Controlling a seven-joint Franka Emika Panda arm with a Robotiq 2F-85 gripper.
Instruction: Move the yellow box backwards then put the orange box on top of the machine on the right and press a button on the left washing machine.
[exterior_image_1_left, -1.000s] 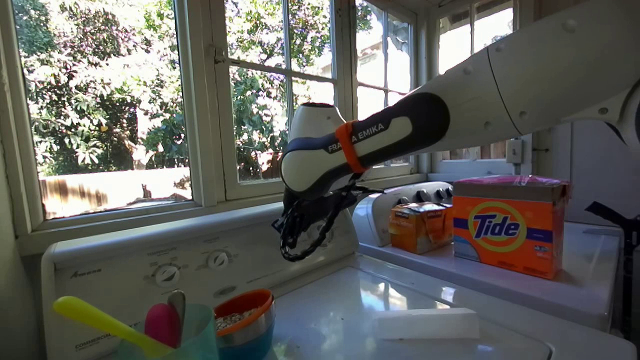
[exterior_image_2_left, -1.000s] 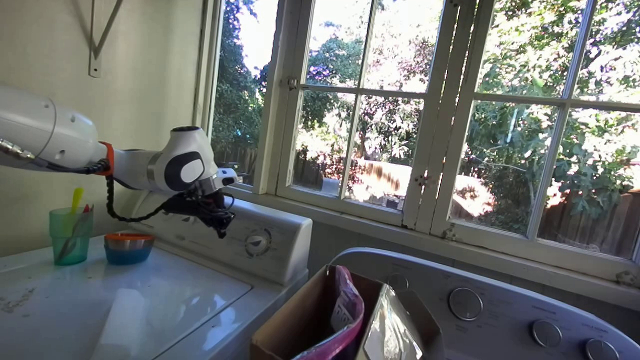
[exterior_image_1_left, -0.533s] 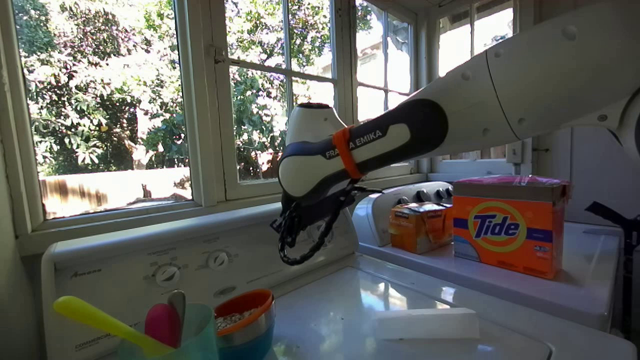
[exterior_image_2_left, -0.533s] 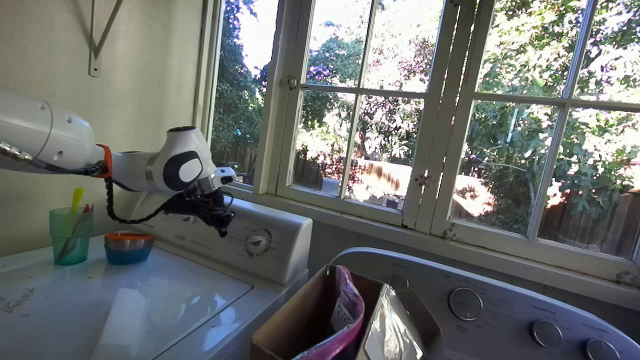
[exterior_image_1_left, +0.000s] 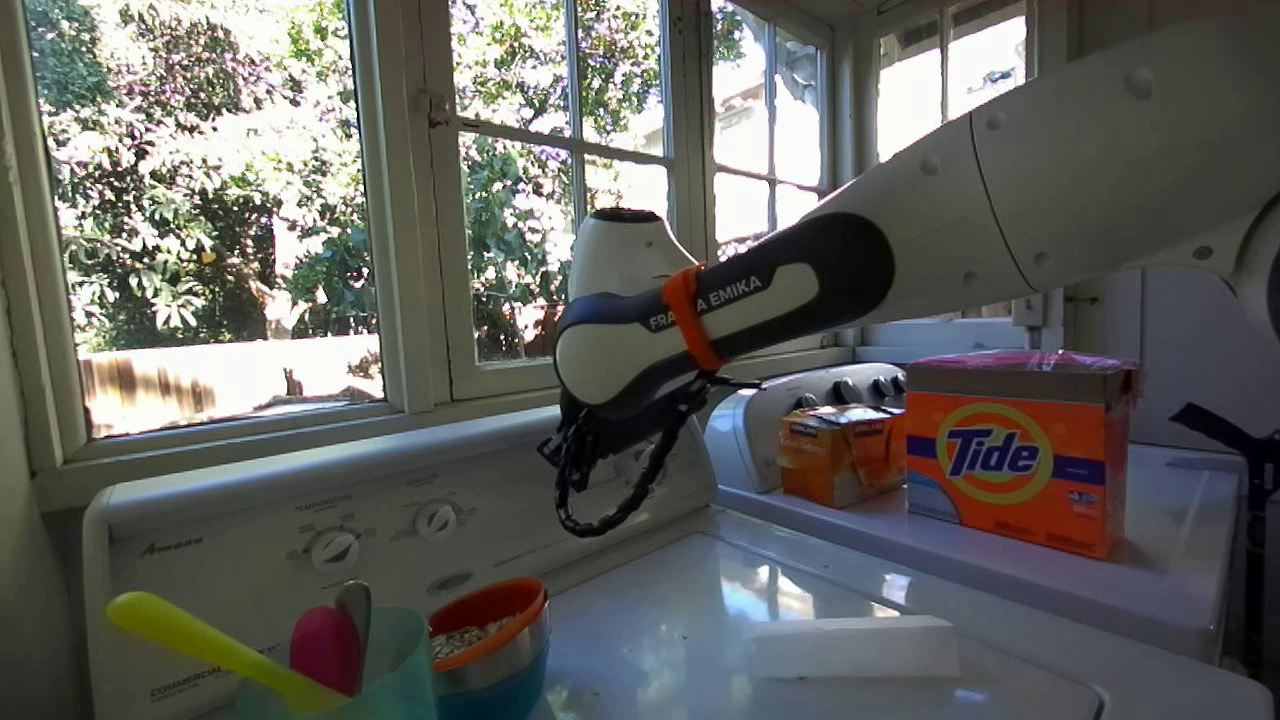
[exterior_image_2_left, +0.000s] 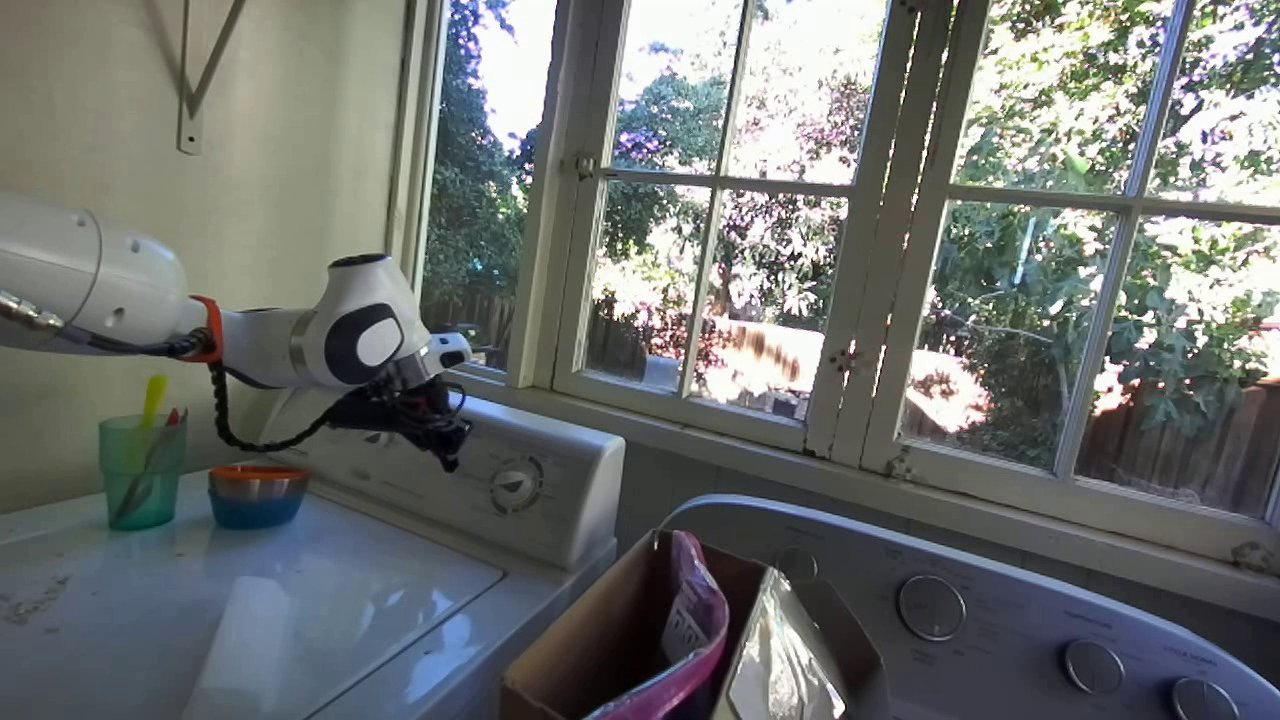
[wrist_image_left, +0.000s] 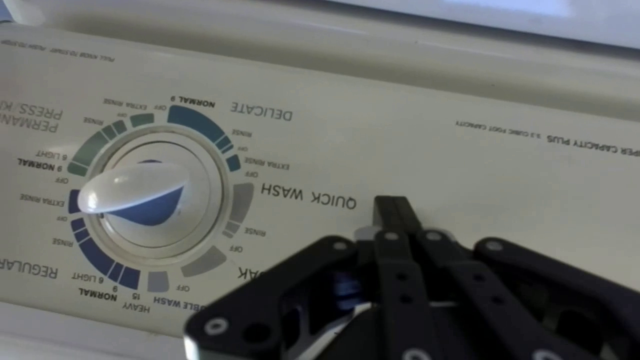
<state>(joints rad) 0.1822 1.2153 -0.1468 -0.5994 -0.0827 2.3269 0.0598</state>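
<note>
My gripper (wrist_image_left: 392, 202) is shut with its fingertips together and nothing between them. It is at the left washing machine's control panel (wrist_image_left: 350, 130), beside the words "QUICK WASH"; I cannot tell whether it touches. The big dial (wrist_image_left: 155, 200) is left of it in the wrist view and also shows in an exterior view (exterior_image_2_left: 514, 487). The gripper (exterior_image_2_left: 450, 462) is dark and small there. The orange Tide box (exterior_image_1_left: 1010, 465) stands on the right machine (exterior_image_1_left: 1180, 500). The smaller yellow-orange box (exterior_image_1_left: 845, 455) stands behind it, near that machine's knobs.
A green cup (exterior_image_2_left: 142, 475) with utensils and an orange-rimmed bowl (exterior_image_2_left: 258, 497) stand on the left machine's lid. A white block (exterior_image_1_left: 855, 647) lies there too. Windows (exterior_image_1_left: 560, 200) rise behind both machines. The right machine's panel has several knobs (exterior_image_2_left: 932, 608).
The arm has lowered slightly, and the wrist has shifted a little. The gripper tip stays almost in place at the panel. The boxes, cup and bowl have not moved.
</note>
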